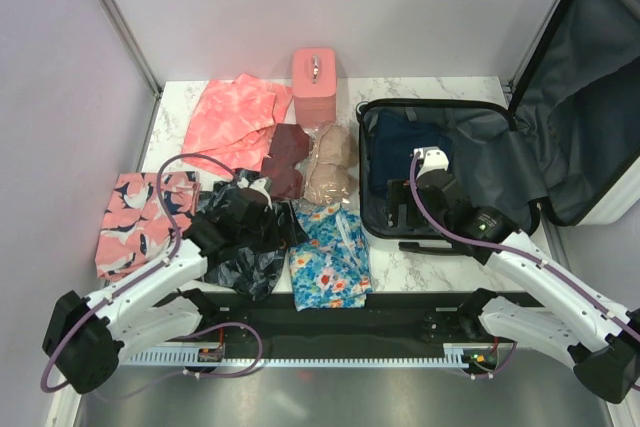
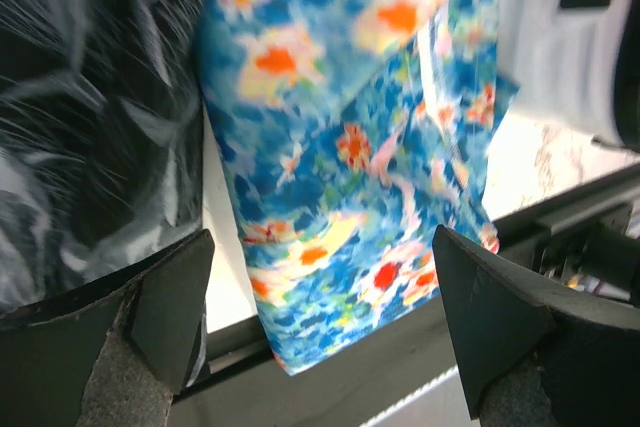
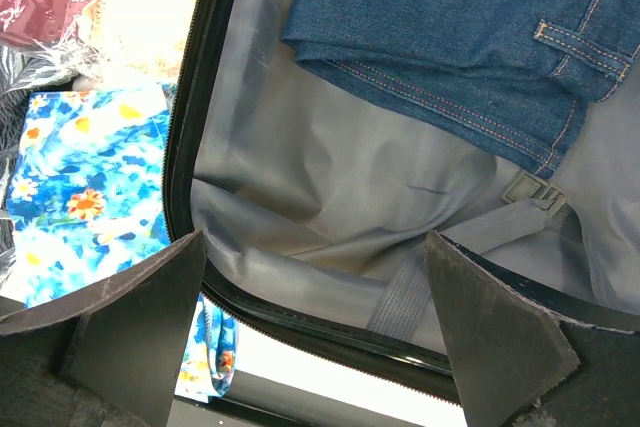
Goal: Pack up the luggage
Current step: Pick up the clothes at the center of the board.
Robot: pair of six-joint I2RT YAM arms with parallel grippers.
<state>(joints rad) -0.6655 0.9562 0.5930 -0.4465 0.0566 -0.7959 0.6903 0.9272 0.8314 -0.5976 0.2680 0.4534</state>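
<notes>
I see my left gripper point(image 2: 320, 292) hanging wide open over a blue floral garment point(image 2: 350, 137) on the tabletop point(image 2: 545, 162), a dark plastic-wrapped bundle point(image 2: 90, 137) just beside it.

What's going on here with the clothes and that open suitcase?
A two-armed robot is packing the suitcase. Folded jeans lie inside it. The right hand, open and empty, hovers over the lining; the left hand, also open, hangs above the blue floral cloth. The other clothes lie on the table.
</notes>
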